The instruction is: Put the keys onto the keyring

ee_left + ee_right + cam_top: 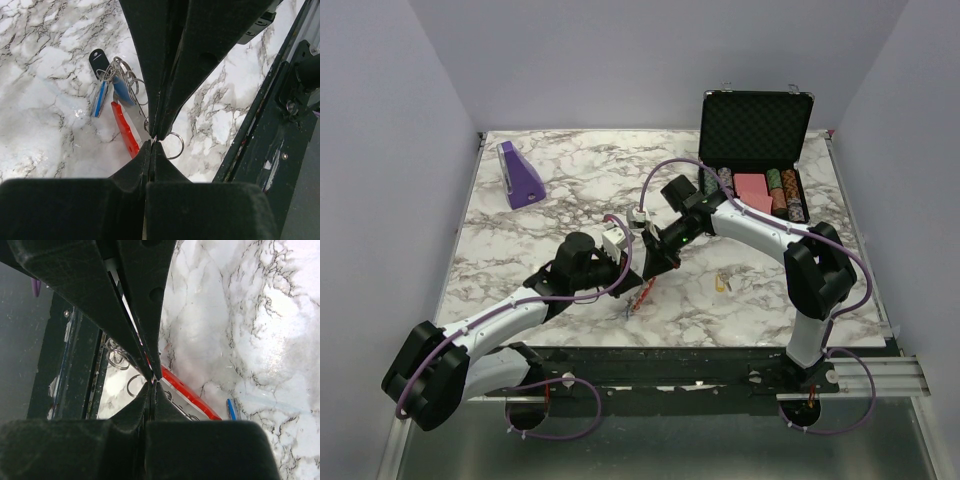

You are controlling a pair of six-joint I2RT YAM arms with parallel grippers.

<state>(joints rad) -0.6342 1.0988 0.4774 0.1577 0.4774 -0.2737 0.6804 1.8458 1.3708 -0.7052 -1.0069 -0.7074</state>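
Note:
The keyring (642, 294) hangs in the air near the table's front edge, under both grippers. In the left wrist view it shows a red crescent (125, 130), a dark tag (98, 57), several small rings (126, 75) and blue keys (101, 98) on the bunch. A thin metal ring (175, 146) sticks out where the two grippers meet tip to tip. My left gripper (152, 141) is shut and seems to pinch that ring. My right gripper (152, 382) is shut on the same ring (134, 385), beside the red crescent (192, 396). A yellow key (723, 283) lies alone to the right.
An open black case (756, 122) with poker chips stands at the back right. A purple wedge-shaped object (520, 176) stands at the back left. The black front rail (260, 125) runs close beside the keyring.

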